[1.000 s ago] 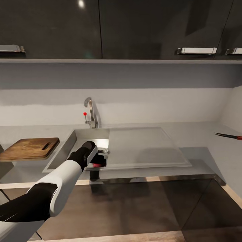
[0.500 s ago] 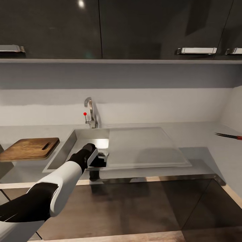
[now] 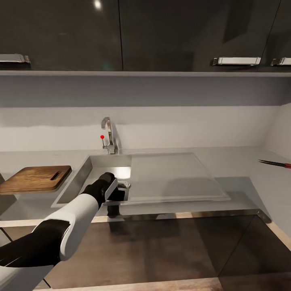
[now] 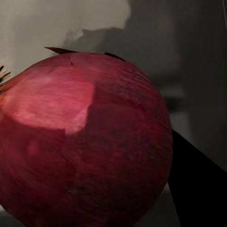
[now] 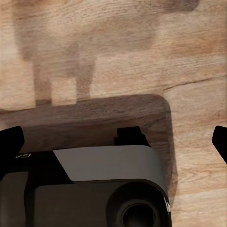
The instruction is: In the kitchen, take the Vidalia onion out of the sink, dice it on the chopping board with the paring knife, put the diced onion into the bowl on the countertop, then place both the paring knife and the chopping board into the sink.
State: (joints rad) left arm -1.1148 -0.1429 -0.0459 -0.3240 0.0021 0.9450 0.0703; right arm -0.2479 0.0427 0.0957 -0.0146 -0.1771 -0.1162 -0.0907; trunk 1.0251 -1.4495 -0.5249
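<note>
Reaches with the white-and-black left arm [image 3: 76, 210] down into the rectangular grey steel sink [image 3: 76, 178], left of centre in the head view. Finds the rounded reddish-pink Vidalia onion [image 4: 80, 142] dead ahead of the left jaws in the left wrist view, one dark finger [image 4: 198, 189] against its flank; cannot tell whether pinching yet. Holds the right jaws spread wide above pale wood floor [image 5: 118, 47]. Likely calls next for a lift toward the brown wooden chopping board [image 3: 34, 178], on the tabletop at the left edge.

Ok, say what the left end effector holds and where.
Seemingly the red onion, by its round flank, against one dark finger; firm clamping cannot be told.
</note>
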